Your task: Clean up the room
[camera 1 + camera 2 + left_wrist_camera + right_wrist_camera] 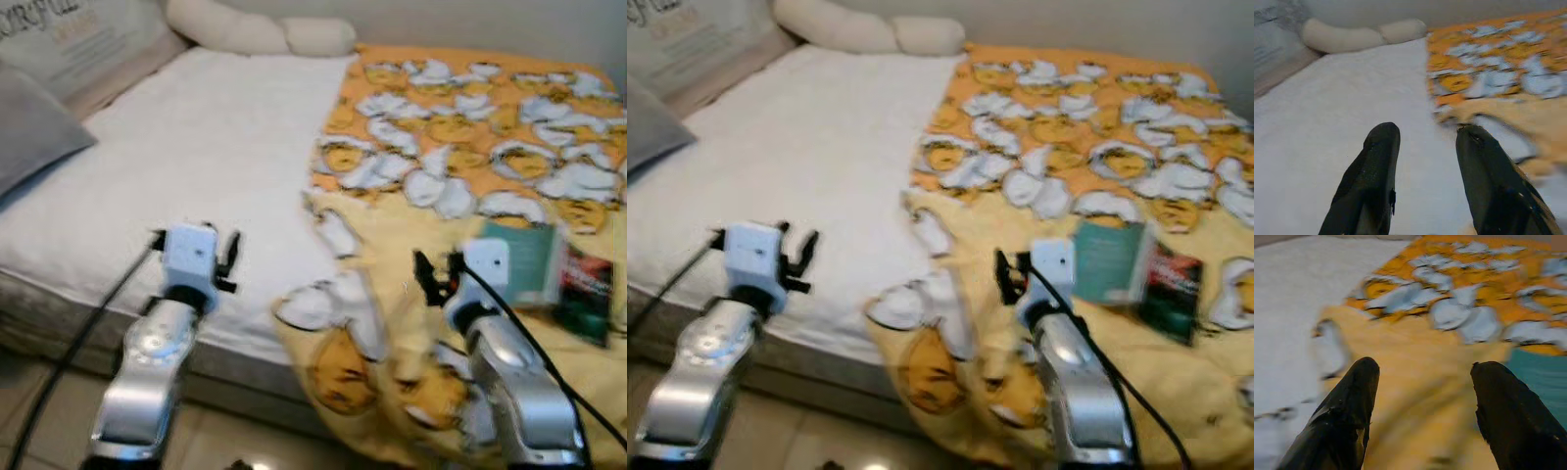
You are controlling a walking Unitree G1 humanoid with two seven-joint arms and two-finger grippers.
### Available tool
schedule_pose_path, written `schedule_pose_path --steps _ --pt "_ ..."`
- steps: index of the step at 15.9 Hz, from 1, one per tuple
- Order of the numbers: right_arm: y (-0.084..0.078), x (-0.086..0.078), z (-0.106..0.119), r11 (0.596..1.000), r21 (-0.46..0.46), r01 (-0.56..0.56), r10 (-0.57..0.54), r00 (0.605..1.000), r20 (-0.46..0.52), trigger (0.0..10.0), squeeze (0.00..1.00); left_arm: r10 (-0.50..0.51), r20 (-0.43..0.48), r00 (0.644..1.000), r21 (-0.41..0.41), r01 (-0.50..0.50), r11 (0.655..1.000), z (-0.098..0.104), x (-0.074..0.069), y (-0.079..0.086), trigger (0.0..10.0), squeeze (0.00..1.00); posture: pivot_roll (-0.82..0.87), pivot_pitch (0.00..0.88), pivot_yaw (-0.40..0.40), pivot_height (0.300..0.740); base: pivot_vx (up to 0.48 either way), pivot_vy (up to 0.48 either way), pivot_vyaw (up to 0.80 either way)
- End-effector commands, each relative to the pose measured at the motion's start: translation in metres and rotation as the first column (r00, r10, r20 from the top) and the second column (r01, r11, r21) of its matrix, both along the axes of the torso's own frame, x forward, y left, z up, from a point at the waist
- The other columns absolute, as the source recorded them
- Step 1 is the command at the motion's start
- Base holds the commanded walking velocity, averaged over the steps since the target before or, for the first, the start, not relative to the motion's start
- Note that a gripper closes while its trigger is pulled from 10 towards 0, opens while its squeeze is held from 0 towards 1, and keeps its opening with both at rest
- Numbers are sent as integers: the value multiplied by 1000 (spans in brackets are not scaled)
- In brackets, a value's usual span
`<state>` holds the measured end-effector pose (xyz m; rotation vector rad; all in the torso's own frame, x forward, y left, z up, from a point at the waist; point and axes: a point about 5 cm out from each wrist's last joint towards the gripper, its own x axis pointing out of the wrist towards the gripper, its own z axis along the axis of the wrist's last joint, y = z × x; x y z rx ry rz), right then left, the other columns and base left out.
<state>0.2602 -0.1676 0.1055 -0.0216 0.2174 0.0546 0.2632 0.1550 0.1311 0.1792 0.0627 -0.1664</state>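
Your right claw (436, 277), fingers spread and empty, hangs over the yellow blanket (392, 323) with the teal book (529, 262) lying flat just to its right, long axis running away from you. Your left claw (227, 257), also spread, hovers over the bare white sheet (196, 166), well apart from the book. Blur hides the dark book (586, 292) beside it.

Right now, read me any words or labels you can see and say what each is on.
Pillow at the head of the bed: grey lettering, too blurred to read.
Dark book on the yellow blanket: red cover text, too blurred to read.
Teal book beside it: no readable text.
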Motion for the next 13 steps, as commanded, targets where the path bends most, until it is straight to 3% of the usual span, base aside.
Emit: schedule_pose_path --steps 1,13 --pt "4 2 3 1000 10 -18 17 1000 11 10000 0 15 27 1000 24 -16 1000 7 1 6 10000 286 -24 0 27 740 0 -390 0" --pt "8 3 0 999 21 -47 47 999 0 10000 0 26 23 999 36 -27 999 6 -2 9 10000 286 -12 0 22 740 0 -386 0"
